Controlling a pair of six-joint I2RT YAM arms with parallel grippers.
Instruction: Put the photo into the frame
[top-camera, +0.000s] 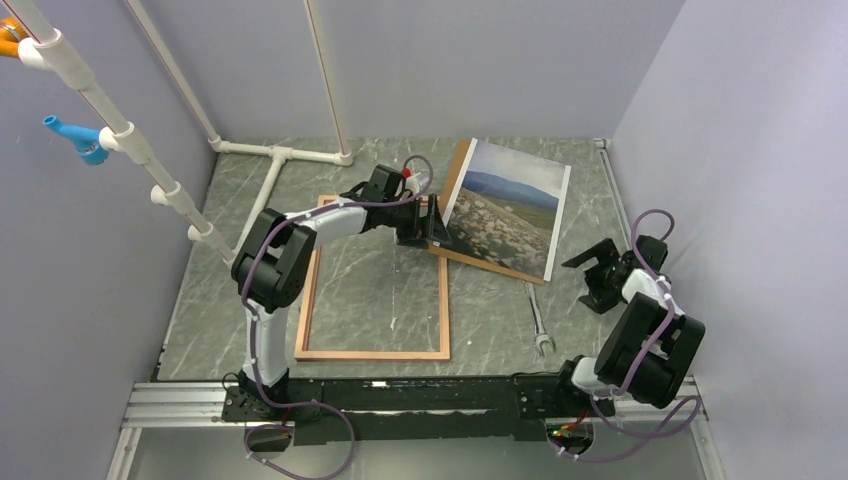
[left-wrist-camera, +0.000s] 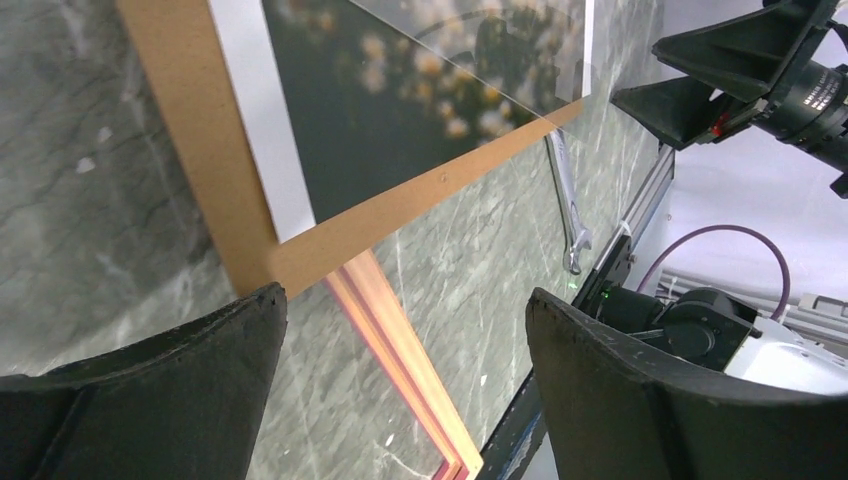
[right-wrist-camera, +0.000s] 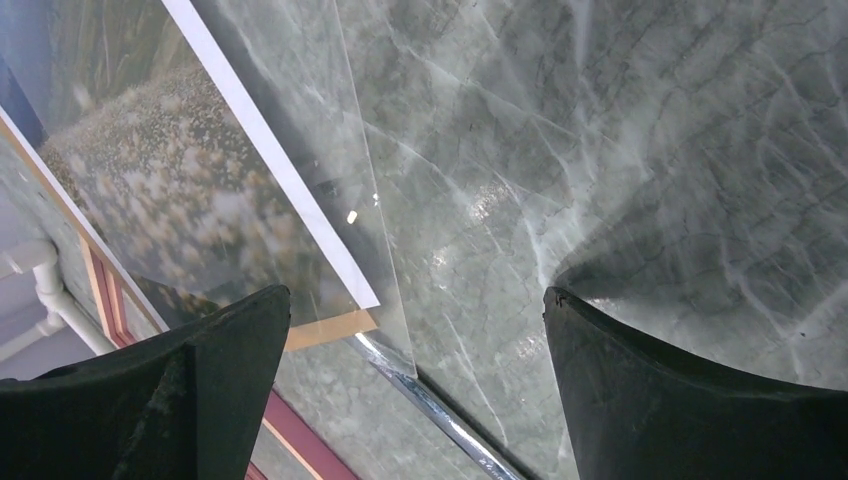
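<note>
The photo (top-camera: 505, 205), a landscape print with a white border, lies face up on a brown backing board (top-camera: 455, 180), right of the frame and tilted. A clear sheet (right-wrist-camera: 300, 100) lies over it. The frame (top-camera: 305, 290), narrow light wood, lies flat on the table at centre left. My left gripper (top-camera: 425, 225) is open and empty at the board's near-left corner, over the frame's right edge. In the left wrist view the gripper (left-wrist-camera: 405, 300) has the board corner (left-wrist-camera: 290, 265) by its left finger and the frame edge (left-wrist-camera: 400, 350) between its fingers. My right gripper (top-camera: 592, 278) is open and empty, right of the photo.
A metal wrench (top-camera: 540, 325) lies on the table just below the photo's near-right corner, also in the right wrist view (right-wrist-camera: 440, 415). White pipes (top-camera: 275, 155) lie at the back left. Grey walls close in the sides.
</note>
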